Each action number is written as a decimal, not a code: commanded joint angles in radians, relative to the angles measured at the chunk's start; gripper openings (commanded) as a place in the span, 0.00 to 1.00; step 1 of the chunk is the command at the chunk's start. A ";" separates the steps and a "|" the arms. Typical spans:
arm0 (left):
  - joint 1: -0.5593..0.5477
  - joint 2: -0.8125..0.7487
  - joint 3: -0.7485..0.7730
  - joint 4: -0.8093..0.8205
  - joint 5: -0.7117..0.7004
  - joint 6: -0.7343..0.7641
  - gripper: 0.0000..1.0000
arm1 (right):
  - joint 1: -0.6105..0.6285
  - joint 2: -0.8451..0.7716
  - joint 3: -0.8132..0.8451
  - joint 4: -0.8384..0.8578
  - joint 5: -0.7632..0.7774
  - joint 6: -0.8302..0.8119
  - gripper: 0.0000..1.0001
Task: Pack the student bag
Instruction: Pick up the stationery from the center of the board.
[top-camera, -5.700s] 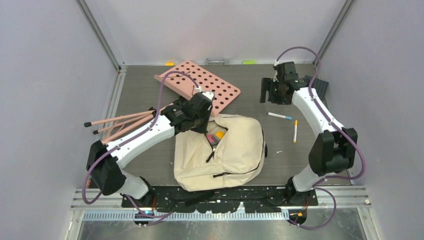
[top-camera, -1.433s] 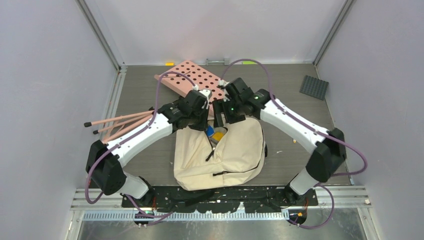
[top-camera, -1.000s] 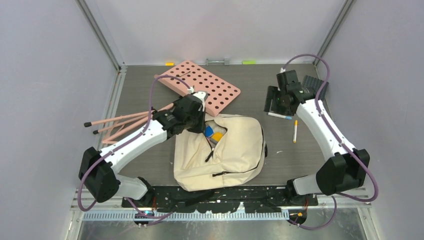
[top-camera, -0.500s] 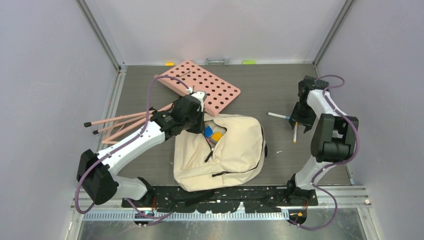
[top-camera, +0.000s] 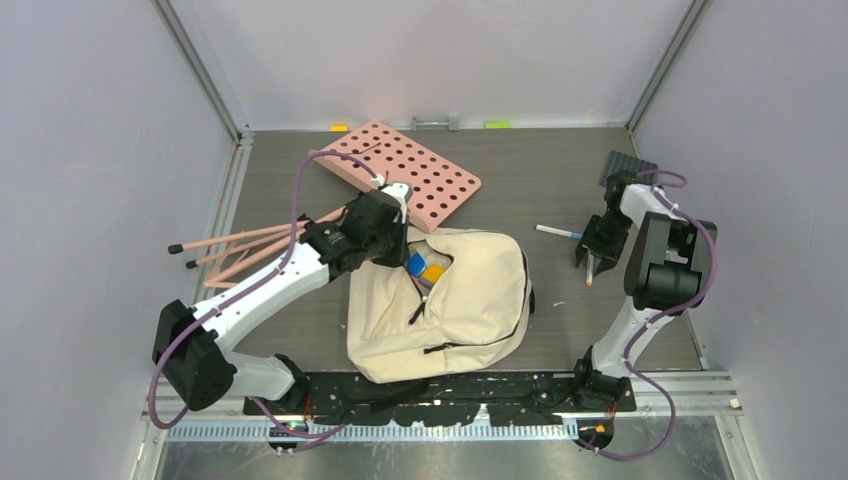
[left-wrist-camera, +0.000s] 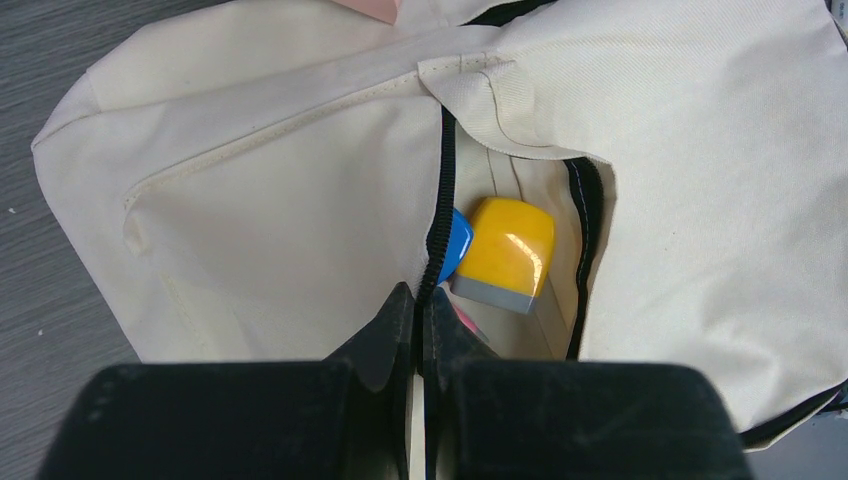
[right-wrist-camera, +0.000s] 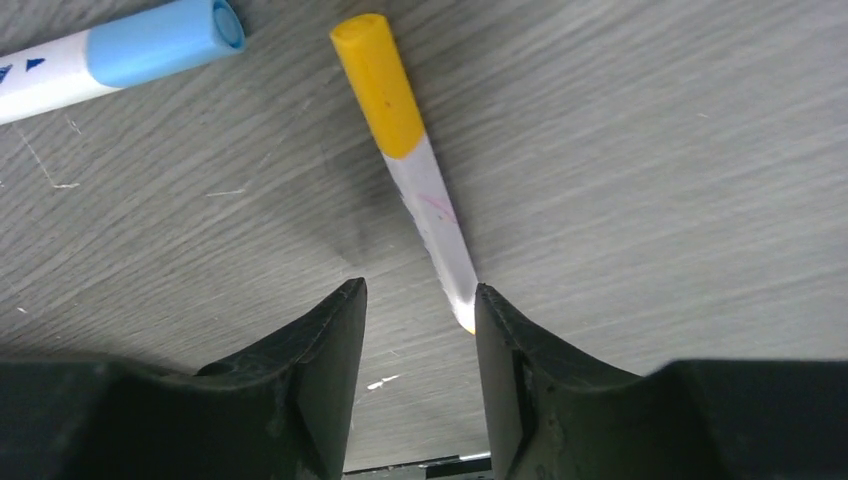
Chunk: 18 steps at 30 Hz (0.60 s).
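Fabric of student bag (left-wrist-camera: 250, 200) sits clamped in left end effector (left-wrist-camera: 420, 302), while right end effector (right-wrist-camera: 420, 300) is closing on yellow-capped marker (right-wrist-camera: 420, 190).

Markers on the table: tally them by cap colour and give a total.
Blue-cap marker: 1
Yellow-cap marker: 1
Total: 2
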 joint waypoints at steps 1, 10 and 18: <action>0.005 -0.046 0.018 -0.002 -0.041 0.007 0.00 | 0.005 0.032 -0.003 0.031 -0.067 -0.023 0.47; 0.005 -0.047 0.019 -0.004 -0.039 0.005 0.00 | 0.005 0.040 -0.028 0.051 -0.072 -0.002 0.31; 0.005 -0.050 0.020 -0.004 -0.039 0.005 0.00 | 0.005 -0.005 -0.041 0.076 -0.037 0.008 0.03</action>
